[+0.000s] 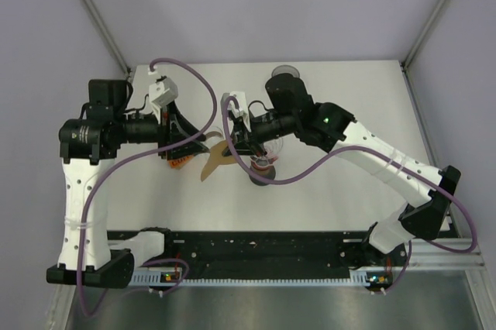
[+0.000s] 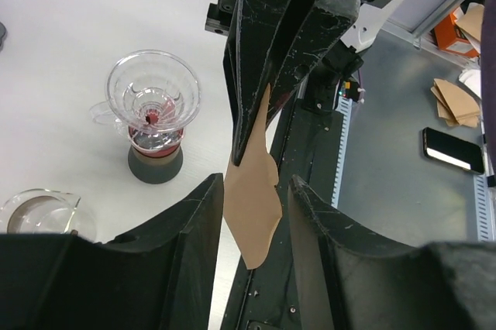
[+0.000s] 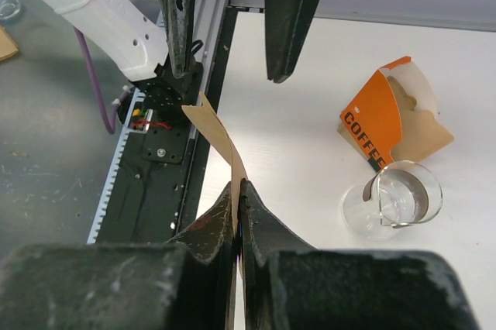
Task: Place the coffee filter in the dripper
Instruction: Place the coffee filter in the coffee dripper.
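Note:
The brown paper coffee filter hangs in the air, pinched at its upper edge by my right gripper, which is shut on it. My left gripper is just short of the filter, its two fingers standing apart. The clear glass dripper sits upright on a grey base on the table, just right of both grippers in the top view, with nothing in it.
An orange coffee filter box and a glass carafe stand on the table under the left arm. A dark round object sits at the table's back edge. A phone and loose filters lie off the table.

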You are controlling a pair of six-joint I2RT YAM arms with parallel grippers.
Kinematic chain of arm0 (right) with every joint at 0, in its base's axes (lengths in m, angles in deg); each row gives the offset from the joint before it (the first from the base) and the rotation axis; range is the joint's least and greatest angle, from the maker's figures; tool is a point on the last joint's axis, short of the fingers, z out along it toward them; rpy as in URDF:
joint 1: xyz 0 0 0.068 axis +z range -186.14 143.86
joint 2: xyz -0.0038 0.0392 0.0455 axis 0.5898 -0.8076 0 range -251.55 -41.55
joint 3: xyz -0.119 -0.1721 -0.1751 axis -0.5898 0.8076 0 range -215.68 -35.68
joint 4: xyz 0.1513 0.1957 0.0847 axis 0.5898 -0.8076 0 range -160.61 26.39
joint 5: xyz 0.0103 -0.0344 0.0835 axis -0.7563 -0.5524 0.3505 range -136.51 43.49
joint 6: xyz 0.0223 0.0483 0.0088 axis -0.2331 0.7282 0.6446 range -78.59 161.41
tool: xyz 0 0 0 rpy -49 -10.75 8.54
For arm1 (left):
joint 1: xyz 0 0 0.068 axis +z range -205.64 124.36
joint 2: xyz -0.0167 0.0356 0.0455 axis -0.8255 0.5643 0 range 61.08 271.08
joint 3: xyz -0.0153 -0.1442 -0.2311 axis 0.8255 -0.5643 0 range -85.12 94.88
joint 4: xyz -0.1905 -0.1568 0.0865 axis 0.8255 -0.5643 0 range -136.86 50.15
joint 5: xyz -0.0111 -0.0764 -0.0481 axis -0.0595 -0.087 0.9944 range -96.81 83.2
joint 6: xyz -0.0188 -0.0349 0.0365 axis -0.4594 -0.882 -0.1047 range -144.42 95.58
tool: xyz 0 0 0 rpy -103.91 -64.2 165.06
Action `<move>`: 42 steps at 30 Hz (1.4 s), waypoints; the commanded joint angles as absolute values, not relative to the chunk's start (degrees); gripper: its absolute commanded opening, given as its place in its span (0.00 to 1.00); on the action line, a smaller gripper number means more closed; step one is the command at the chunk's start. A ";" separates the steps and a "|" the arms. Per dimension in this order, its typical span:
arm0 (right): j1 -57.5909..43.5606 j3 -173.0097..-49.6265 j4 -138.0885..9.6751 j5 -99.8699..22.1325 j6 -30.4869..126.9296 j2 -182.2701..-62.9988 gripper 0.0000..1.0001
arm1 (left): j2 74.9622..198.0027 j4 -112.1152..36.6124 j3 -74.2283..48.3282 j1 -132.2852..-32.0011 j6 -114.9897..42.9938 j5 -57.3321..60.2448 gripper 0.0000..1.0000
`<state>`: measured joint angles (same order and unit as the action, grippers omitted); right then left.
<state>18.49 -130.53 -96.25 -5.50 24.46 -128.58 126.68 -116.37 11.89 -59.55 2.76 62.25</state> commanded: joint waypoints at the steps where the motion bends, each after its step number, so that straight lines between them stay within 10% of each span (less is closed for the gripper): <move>1: 18.61 -132.19 -95.43 -5.11 23.83 -127.34 0.00 | 125.85 -116.94 9.72 -60.39 2.13 62.54 0.43; 8: 18.53 -132.36 -95.43 -5.38 24.09 -127.60 0.00 | 125.85 -115.09 8.39 -61.09 -0.16 64.04 0.54; 20: 18.53 -132.72 -95.43 -4.76 24.71 -127.95 0.00 | 125.85 -106.74 6.29 -61.36 -10.27 61.48 0.20; 42: 18.44 -131.57 -95.52 -4.32 24.18 -127.86 0.00 | 126.91 -105.08 9.89 -61.09 -13.25 59.03 0.16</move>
<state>18.47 -130.55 -96.25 -5.45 24.48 -128.58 126.53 -109.02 7.67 -61.05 -10.44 59.56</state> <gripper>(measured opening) 0.003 0.144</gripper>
